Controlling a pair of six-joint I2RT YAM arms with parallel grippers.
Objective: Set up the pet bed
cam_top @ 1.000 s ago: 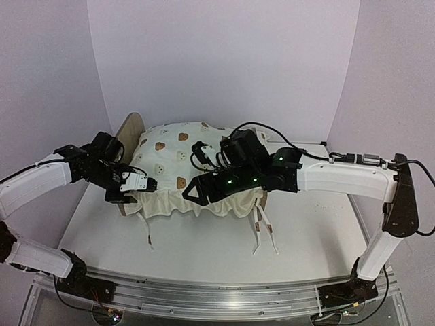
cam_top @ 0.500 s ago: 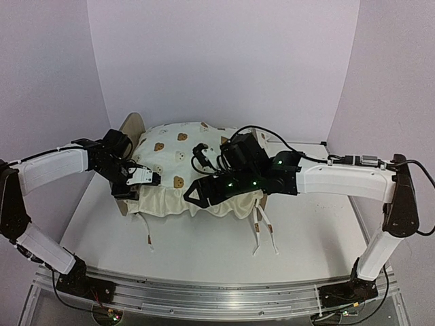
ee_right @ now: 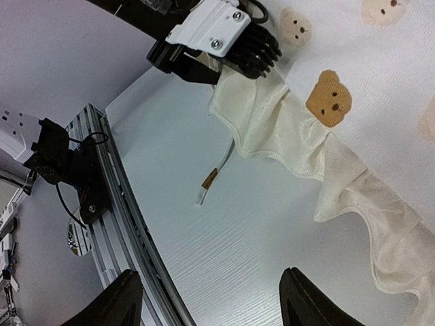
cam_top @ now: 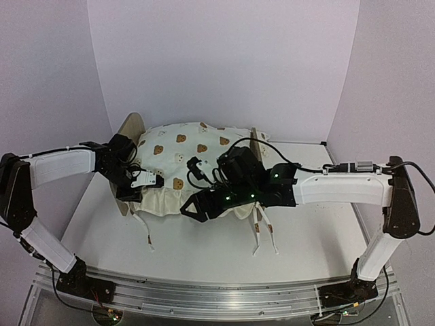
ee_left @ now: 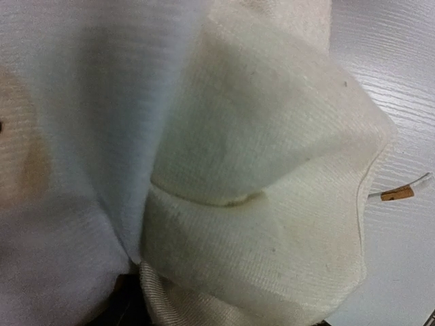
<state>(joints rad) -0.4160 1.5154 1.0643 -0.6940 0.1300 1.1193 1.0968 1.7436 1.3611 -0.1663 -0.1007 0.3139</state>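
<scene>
Presently, item: pet bed (cam_top: 132, 127), light wood. It stands on the white table (cam_top: 204, 261) toward 12 o'clock in the overhead view, with the rounded headboard at its 9 o'clock end and the lower footboard at 3 o'clock. Covering: cream bear-print bedding (cam_top: 187, 146), mounded over the frame, its ruffle hanging down the 6 o'clock side. Loose ties (cam_top: 262, 231) trail on the table below the ruffle. Left gripper (ee_right: 207, 68): at the bed's 8 o'clock corner, fingers in among the ruffle. Cloth fills its own camera, so whether the jaws have closed on the fabric cannot be told. Right gripper (ee_right: 214, 299): raised above the 6 o'clock edge, jaws spread wide, nothing between them but bare table. Hazards, as judged: a tug at the corner could drag the whole cover askew or shift the light frame. A trailing tie could catch on a finger. The two grippers work near one another and could collide. Not visible: the bed's base, any cutouts in the boards, any pillow, and how the cover sits on the far side.
</scene>
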